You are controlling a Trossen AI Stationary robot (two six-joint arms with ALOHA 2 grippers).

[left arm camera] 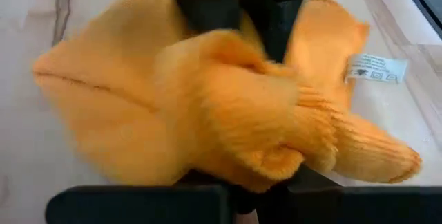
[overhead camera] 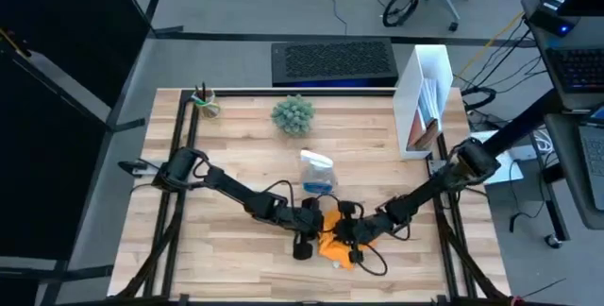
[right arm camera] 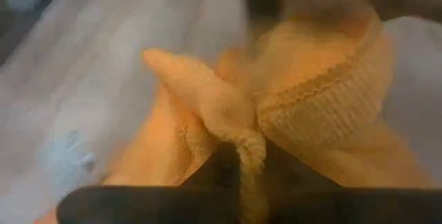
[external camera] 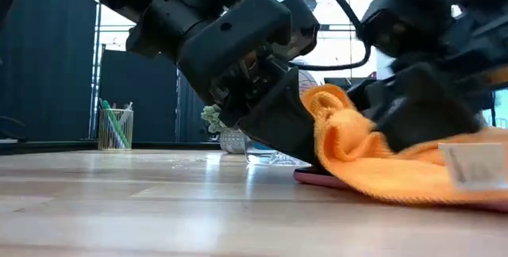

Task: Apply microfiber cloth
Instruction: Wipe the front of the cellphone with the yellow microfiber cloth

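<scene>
Microfiber cloth (left arm camera: 228, 120) bunched near-centre on tabletop (external camera: 159, 209), over a dark flat thing. My left tool (overhead camera: 307, 233) and right tool (overhead camera: 357, 234) pinch it; press flat, wipe slowly.

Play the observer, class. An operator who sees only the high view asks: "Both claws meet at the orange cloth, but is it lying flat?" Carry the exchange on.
Observer: No. The low view shows the microfiber cloth bunched into a hump, not spread flat.
Operator: Is the right claw gripping it?
Observer: Yes. In the right wrist view a twisted fold runs down into the right claw and is pinched there.
Operator: Is anything beneath the cloth?
Observer: The low view shows a thin flat edge under it. I cannot tell what it belongs to.
</scene>
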